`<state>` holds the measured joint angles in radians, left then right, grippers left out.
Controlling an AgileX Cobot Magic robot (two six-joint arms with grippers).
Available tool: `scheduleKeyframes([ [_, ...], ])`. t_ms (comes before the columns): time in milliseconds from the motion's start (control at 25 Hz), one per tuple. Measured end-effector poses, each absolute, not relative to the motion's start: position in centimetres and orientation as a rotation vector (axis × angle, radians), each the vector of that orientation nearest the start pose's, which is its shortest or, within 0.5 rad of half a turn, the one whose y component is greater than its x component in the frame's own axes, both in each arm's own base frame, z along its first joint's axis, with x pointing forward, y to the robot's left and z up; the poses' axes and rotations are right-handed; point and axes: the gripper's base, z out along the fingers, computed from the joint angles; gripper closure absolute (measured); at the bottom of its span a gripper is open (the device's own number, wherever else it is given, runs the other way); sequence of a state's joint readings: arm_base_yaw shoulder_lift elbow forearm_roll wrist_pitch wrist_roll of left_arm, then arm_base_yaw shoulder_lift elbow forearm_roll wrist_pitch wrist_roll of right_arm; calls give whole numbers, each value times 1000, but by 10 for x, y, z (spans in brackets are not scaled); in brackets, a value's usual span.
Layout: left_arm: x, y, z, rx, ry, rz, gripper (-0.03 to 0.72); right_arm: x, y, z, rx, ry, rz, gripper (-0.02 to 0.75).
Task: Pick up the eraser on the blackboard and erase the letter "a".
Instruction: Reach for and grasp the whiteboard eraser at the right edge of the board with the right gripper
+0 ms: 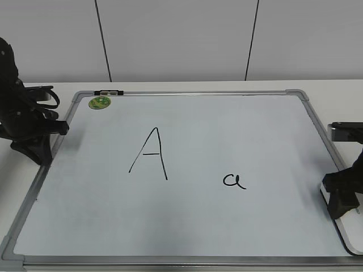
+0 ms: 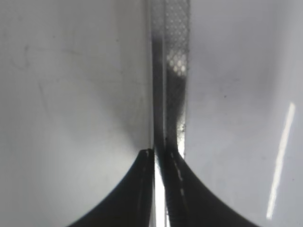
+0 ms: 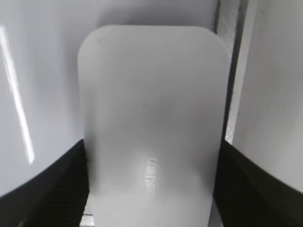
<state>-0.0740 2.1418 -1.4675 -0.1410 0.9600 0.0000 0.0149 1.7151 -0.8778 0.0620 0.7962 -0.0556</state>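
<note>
The blackboard (image 1: 227, 130) is a white board in a grey frame, lying flat on the table. The small black letter "a" (image 1: 234, 181) is right of centre, beside a tall capital A (image 1: 150, 153). The white eraser (image 1: 351, 241) lies at the board's lower right edge. In the right wrist view the eraser (image 3: 151, 109) fills the middle, with grey lettering. My right gripper (image 1: 342, 207) is over it, and its fingers (image 3: 152, 146) stand beside both long sides. My left gripper (image 1: 37, 150) is shut and empty over the board's left frame (image 2: 173, 71), its tips (image 2: 161, 153) together.
A round green sticker (image 1: 99, 102) and a small black clip (image 1: 109, 92) sit at the board's far left corner. The board's frame (image 3: 234, 71) runs beside the eraser. A white wall stands behind.
</note>
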Motion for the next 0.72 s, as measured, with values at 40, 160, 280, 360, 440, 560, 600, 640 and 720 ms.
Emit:
scheduleKeyframes([
  [40, 407, -41, 129, -10, 3117, -185, 633, 279, 8, 151, -43, 3115, 69, 199],
  [160, 407, -41, 129, -10, 3117, -185, 633, 279, 8, 151, -43, 3115, 69, 202],
  [280, 407, -41, 129, -10, 3117, -185, 633, 279, 8, 151, -43, 3115, 69, 202],
  [360, 407, -41, 129, -12, 3117, -187, 633, 279, 8, 151, -43, 3115, 69, 202],
  [440, 407, -41, 129, -12, 3117, -187, 633, 279, 8, 151, -43, 3115, 69, 202],
  [560, 407, -41, 129, -12, 3117, -187, 633, 279, 8, 151, -41, 3115, 72, 204],
  [600, 407, -41, 129, -12, 3117, -187, 633, 280, 9, 152, -33, 3113, 80, 204],
  [640, 407, -41, 129, -12, 3117, -187, 633, 280, 9, 152, -28, 3114, 86, 204],
  [720, 407, -41, 129, -14, 3117, -190, 633, 282, 11, 153, -5, 3129, 116, 204],
])
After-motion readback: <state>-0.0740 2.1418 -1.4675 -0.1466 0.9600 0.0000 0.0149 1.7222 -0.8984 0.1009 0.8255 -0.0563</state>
